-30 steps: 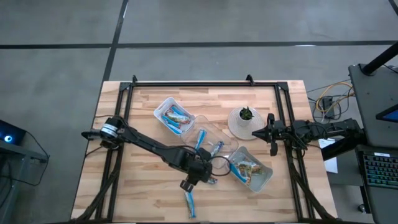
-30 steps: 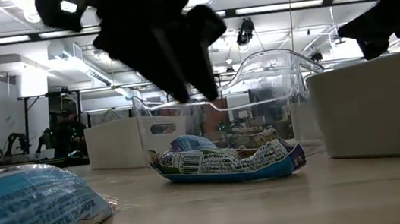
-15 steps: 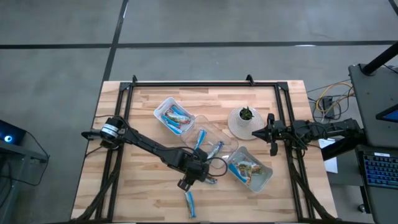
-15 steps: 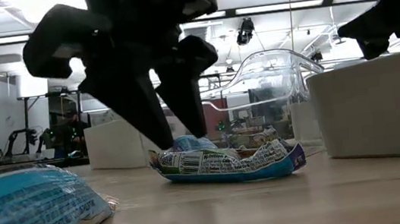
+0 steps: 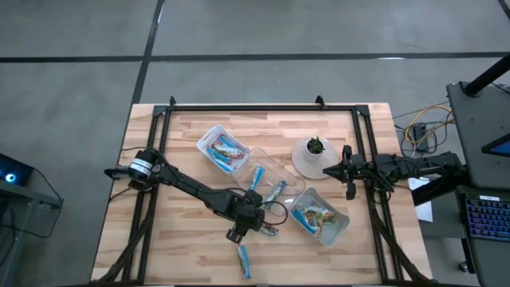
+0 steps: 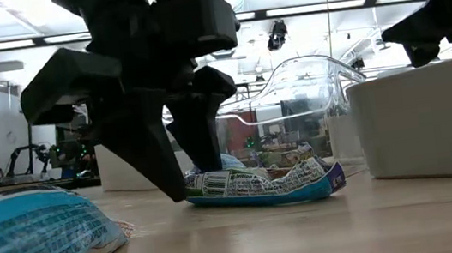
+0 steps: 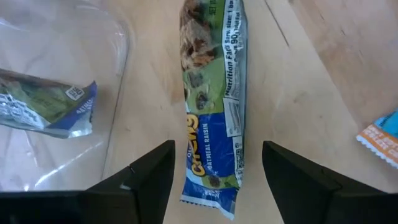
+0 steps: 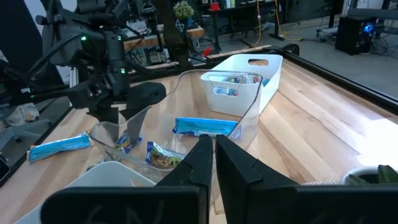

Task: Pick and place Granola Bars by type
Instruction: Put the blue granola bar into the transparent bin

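the left tool [image 7: 214,171], fingers spread, straddles the green-and-blue foil-wrapped granola bar [image 7: 214,106] lying flat on the wooden worktop [image 7: 323,68]. best to settle lower, stay centred, then pinch across its width.

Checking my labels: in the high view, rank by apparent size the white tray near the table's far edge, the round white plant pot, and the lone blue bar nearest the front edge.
1. White tray
2. Round white plant pot, only slightly smaller
3. Lone blue bar, clearly smallest
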Controlling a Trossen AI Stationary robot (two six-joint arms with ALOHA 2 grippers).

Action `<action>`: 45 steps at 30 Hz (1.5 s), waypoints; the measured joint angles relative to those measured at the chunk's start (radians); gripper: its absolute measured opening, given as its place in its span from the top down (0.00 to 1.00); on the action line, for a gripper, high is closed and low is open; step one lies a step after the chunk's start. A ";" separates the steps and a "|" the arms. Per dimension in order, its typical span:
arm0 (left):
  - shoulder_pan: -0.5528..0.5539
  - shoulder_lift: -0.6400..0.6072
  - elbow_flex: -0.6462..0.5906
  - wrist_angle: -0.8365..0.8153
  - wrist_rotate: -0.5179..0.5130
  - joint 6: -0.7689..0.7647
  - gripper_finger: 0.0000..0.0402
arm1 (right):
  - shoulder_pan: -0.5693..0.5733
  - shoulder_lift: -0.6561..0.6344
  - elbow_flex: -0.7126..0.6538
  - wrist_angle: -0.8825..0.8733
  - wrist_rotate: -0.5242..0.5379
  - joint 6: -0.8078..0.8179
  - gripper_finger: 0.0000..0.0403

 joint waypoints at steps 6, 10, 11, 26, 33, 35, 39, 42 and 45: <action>0.001 -0.001 -0.006 0.017 -0.011 -0.031 0.46 | 0.000 0.000 0.000 0.000 0.000 0.000 0.97; 0.003 -0.001 -0.006 0.025 -0.011 -0.034 0.50 | 0.000 0.000 0.000 0.000 0.000 0.000 0.97; 0.003 -0.001 -0.006 0.027 -0.010 -0.033 0.51 | 0.000 0.000 0.000 0.000 0.000 0.000 0.97; 0.005 0.024 -0.001 0.061 0.013 -0.052 0.56 | 0.000 0.000 0.000 0.000 0.002 0.000 0.97; 0.006 0.024 -0.001 0.051 0.022 -0.051 0.69 | 0.000 0.000 0.000 0.000 0.002 0.000 0.97; 0.006 0.024 -0.001 0.045 0.022 -0.051 0.74 | 0.000 0.000 0.000 0.000 0.001 0.000 0.97; 0.006 0.024 0.001 0.042 0.024 -0.049 0.82 | 0.000 0.000 0.000 0.000 0.001 0.000 0.97; 0.006 0.024 0.008 0.034 0.028 -0.044 0.86 | 0.000 0.000 0.000 0.000 -0.001 0.000 0.97; 0.006 0.024 0.014 0.032 0.031 -0.043 0.87 | 0.000 0.000 0.000 0.000 -0.001 0.000 0.97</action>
